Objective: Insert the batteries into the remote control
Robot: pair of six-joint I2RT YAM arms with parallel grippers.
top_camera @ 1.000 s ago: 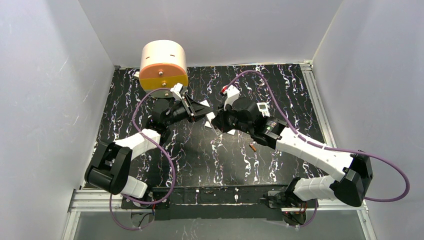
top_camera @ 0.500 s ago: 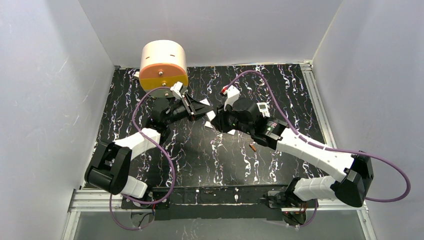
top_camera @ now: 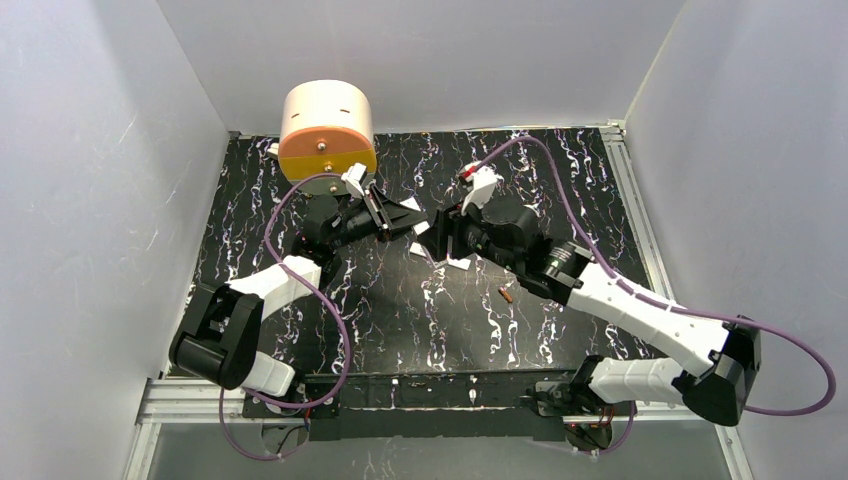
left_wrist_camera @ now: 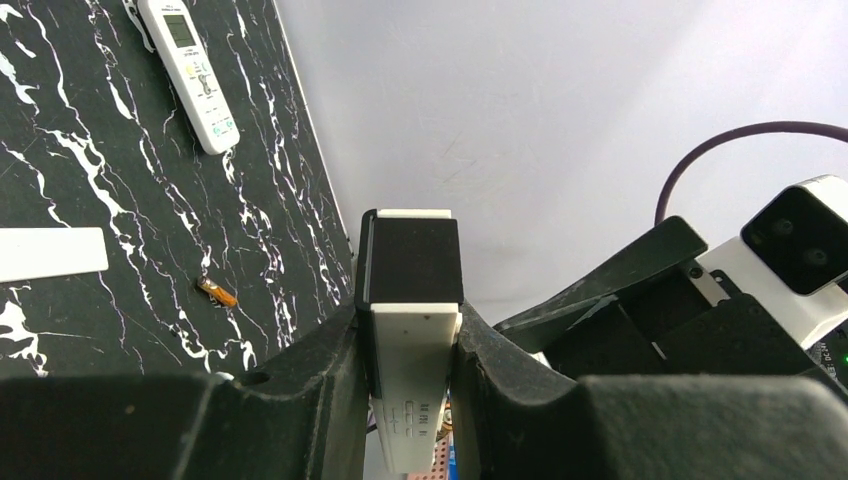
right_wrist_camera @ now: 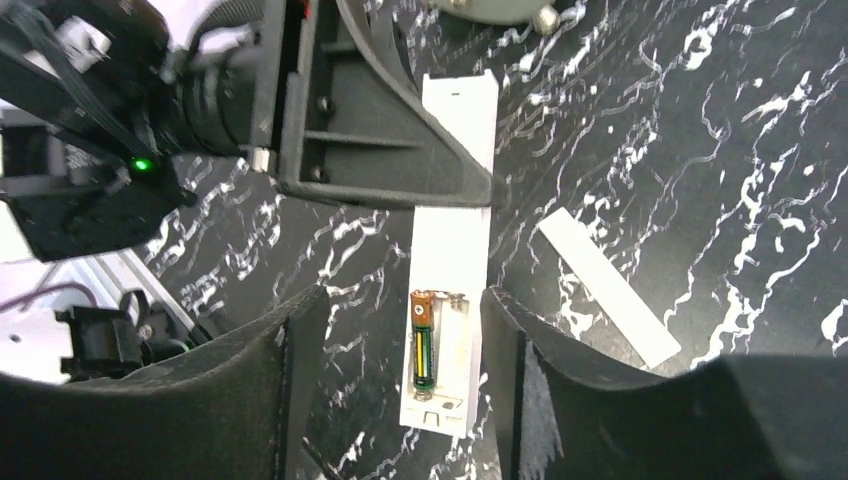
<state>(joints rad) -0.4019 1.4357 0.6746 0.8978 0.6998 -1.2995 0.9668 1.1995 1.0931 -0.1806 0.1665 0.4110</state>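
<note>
Right arm (top_camera: 620,300) has drawn back rightward. Left jaws clamp the remote (right_wrist_camera: 450,250), one battery (right_wrist_camera: 424,350) seated; right jaws gape, empty. Spare battery (top_camera: 507,295) on black marbled worktop (top_camera: 400,320); white walls (top_camera: 450,60).

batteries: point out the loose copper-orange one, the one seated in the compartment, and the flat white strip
loose copper-orange battery (left_wrist_camera: 217,291): left wrist view, mid-body
seated copper-topped battery (right_wrist_camera: 424,345): right wrist view, mid-body
flat white plastic strip (right_wrist_camera: 609,288): right wrist view, centre of its face
</note>
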